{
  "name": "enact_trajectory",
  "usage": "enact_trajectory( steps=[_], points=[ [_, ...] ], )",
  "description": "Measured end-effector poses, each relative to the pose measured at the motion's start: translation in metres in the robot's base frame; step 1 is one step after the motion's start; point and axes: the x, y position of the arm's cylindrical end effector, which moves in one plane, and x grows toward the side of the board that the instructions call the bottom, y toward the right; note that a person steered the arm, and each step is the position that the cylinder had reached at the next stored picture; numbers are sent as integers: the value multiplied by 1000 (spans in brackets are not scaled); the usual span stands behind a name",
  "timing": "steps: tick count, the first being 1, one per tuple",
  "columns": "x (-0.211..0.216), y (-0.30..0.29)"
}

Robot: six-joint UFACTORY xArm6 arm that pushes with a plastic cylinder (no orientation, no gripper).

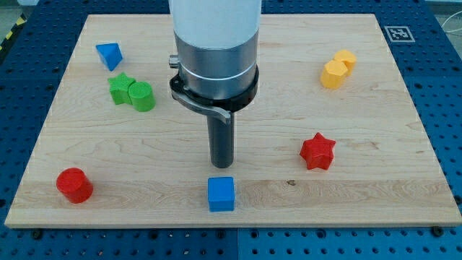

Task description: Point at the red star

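Hovering over the middle of the wooden board (289,94), my tip (221,165) sits at the end of the dark rod, right down at table level and touching nothing. No fingers on this rig, so there is nothing to open or close and nothing held; it is just the bare rod end.

Directly on the near side of my tip is the blue cube (221,193), just beside it but with a sliver of wood showing between the two. Off to the right, well apart from my tip, is the red star (317,152), lying flat on the board at roughly the same depth as the rod's end. Nothing lies between them.

Far right, the two yellow blocks (338,69) are pressed against each other; their exact shapes are hard to call. Over on the left, the green star (122,88) and the green cylinder (142,96) are touching, with the blue triangular block (109,54) just beyond them towards the far left corner. Near left, the red cylinder (74,185) stands alone close to the board's near edge.
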Motion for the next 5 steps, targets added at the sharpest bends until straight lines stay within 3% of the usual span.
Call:
enact_trajectory(
  steps=[2, 5],
  points=[
    [-5, 3],
    [-37, 54]
  ],
)
